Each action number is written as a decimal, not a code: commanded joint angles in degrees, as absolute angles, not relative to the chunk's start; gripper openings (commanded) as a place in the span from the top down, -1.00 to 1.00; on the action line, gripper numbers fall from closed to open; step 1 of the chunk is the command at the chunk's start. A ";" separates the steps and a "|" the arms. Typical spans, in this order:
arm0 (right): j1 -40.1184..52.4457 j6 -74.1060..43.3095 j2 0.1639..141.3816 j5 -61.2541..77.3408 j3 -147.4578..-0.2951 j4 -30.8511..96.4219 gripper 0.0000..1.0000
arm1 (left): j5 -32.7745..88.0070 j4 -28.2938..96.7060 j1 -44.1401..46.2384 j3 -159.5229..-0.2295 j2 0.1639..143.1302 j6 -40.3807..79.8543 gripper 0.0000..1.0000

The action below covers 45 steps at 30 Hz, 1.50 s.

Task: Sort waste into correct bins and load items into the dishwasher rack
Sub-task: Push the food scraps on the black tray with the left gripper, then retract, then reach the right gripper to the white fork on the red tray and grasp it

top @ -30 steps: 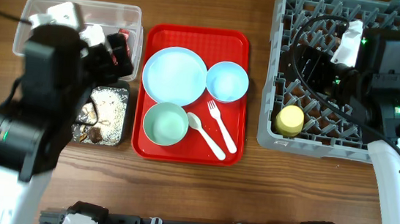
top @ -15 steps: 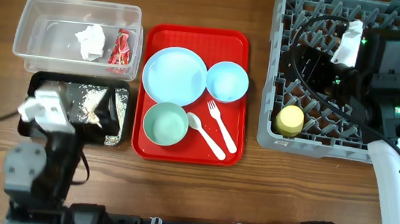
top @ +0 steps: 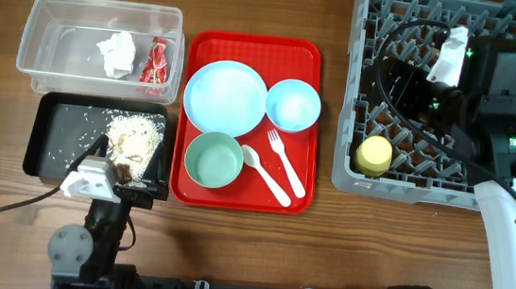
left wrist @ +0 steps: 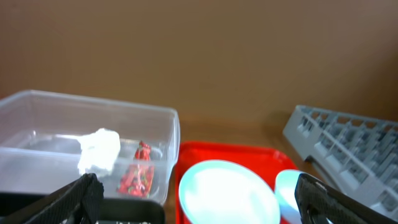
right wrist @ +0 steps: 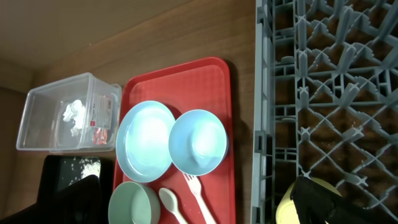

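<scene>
Here left pincer [left wrist: 199, 196] and right pincer [right wrist: 189, 199] gape; crumpled napkin [top: 116, 53] lies in clear tub [top: 59, 45]

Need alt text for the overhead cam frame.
A red tray at center holds a blue plate, blue bowl, green bowl, white spoon and fork. Left of it, a clear bin holds a napkin and wrapper, a black bin holds rice scraps. At right, a yellow cup sits in the grey rack.

The napkin [top: 116, 53] and wrapper [top: 157, 62] are contained in the clear bin [top: 26, 46], rice scraps [top: 135, 137] heaped in the black bin [top: 49, 143]. The plate [top: 226, 96], blue bowl [top: 293, 104], green bowl [top: 214, 158], spoon [top: 265, 174] and fork [top: 286, 162] are laid between bins and rack [top: 406, 189]. The yellow cup [top: 374, 155] is lodged in the rack's near left corner.
</scene>
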State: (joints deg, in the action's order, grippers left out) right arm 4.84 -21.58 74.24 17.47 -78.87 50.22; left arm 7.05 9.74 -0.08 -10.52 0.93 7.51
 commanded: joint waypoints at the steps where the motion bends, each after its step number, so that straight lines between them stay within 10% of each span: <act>1: 5.04 -21.15 73.82 16.51 -79.81 50.17 -0.99 | 7.90 6.02 -0.54 -5.58 0.16 6.22 -0.99; 35: 5.89 -27.55 74.37 27.27 -79.81 43.38 -0.99 | 7.88 3.64 -0.54 -0.32 0.32 6.42 -1.00; 45: 33.41 -22.72 81.54 6.44 -77.10 57.54 -0.75 | 7.88 3.64 -0.54 -0.32 0.38 6.42 -1.00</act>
